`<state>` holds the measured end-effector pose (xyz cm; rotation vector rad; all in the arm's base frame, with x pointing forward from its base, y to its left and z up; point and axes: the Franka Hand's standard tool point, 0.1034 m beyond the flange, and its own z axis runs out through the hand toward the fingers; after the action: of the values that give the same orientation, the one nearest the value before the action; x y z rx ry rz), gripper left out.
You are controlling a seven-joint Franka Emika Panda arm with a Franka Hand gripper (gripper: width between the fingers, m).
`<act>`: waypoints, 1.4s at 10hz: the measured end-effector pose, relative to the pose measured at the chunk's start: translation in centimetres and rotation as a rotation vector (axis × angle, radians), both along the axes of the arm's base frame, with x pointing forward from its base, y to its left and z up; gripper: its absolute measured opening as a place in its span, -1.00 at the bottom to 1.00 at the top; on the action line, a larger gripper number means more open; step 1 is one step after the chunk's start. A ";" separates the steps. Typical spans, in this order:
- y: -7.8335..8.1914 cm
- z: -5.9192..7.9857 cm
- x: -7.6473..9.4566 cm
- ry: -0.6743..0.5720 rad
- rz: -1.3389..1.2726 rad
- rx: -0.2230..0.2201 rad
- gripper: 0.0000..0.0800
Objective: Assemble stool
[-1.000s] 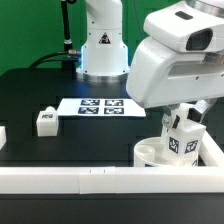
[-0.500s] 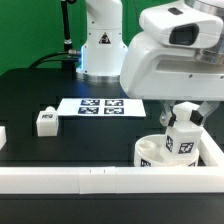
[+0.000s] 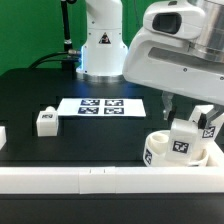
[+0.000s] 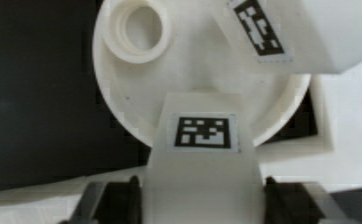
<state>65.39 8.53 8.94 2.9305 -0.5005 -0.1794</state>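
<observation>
The round white seat (image 3: pixel 160 152) lies in the corner of the rails on the exterior view's right; in the wrist view (image 4: pixel 178 85) it shows a round socket hole (image 4: pixel 133 30). My gripper (image 3: pixel 184 122) (image 4: pixel 201 196) is shut on a white block leg (image 3: pixel 182 138) (image 4: pixel 204 140), tag facing out, held upright against the seat's top. A second tagged leg (image 3: pixel 209 126) (image 4: pixel 276 30) stands at the seat's far side. A third leg (image 3: pixel 44 121) lies alone on the black table on the exterior view's left. The held leg hides part of the seat.
A long white rail (image 3: pixel 90 181) runs along the front, and another (image 3: pixel 216 152) stands right of the seat. The marker board (image 3: pixel 100 105) lies mid-table before the robot base (image 3: pixel 100 45). A white piece (image 3: pixel 2 135) shows at the left edge.
The arm has turned in place with the leg. The leg now stands straighter on the seat, and the seat has slid a little right.
</observation>
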 end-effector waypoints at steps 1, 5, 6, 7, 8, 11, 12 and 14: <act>-0.4 0.0 0.2 -0.016 -0.061 -0.008 -0.17; -1.9 0.0 0.4 -0.051 -0.366 -0.020 -0.17; -2.0 0.2 0.5 -0.064 -0.461 -0.029 -0.17; -1.9 0.3 0.5 -0.076 -0.534 -0.040 -0.17; -1.9 0.3 0.7 -0.092 -0.601 -0.048 -0.18; -1.8 0.3 0.7 -0.098 -0.636 -0.052 0.05; -1.7 0.3 0.7 -0.098 -0.636 -0.052 0.39; -1.2 0.9 0.8 -0.103 -0.636 -0.040 0.55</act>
<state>66.22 7.32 9.87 2.6458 -1.4168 -0.0894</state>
